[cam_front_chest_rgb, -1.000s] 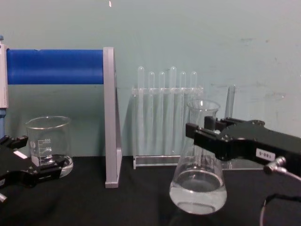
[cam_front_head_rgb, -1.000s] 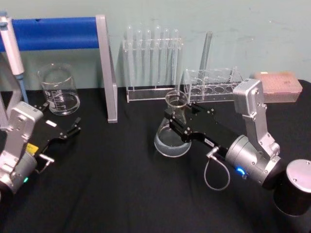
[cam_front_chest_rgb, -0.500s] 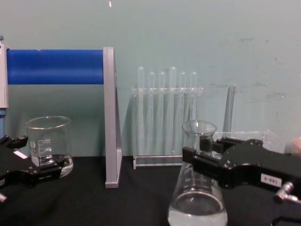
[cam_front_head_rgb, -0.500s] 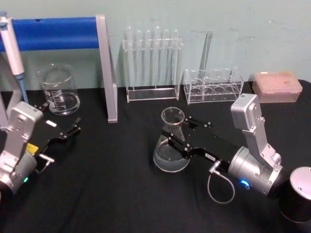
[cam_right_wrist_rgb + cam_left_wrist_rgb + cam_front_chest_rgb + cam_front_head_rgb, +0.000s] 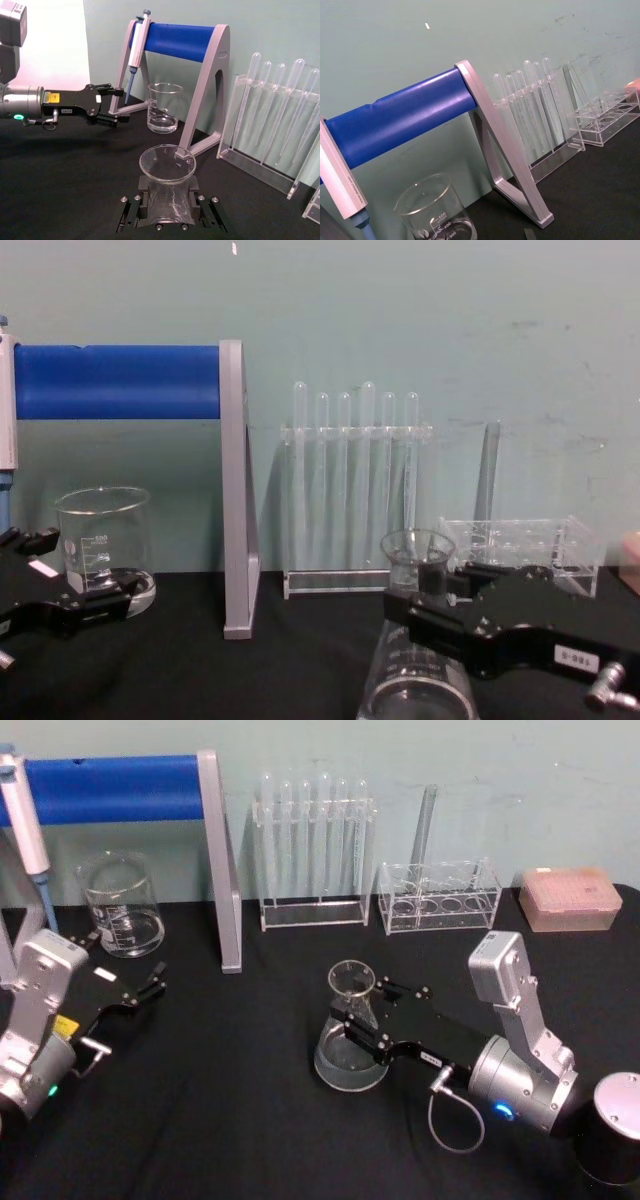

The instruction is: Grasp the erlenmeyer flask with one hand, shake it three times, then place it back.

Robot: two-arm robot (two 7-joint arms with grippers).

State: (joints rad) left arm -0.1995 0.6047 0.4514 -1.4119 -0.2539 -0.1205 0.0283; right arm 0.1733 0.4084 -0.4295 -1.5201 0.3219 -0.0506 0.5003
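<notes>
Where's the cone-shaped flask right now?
In the head view, the erlenmeyer flask is just right of centre, low over the black table, its neck between the right gripper's fingers, in front of the test tube rack.

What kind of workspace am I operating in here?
Probably a chemistry lab bench: test tube rack, glass beaker, pipette on a blue stand, and the erlenmeyer flask held by the right gripper. The left gripper sits near the beaker.

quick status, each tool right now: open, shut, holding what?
Left tool: open, empty.
Right tool: shut on the erlenmeyer flask, at its neck.
</notes>
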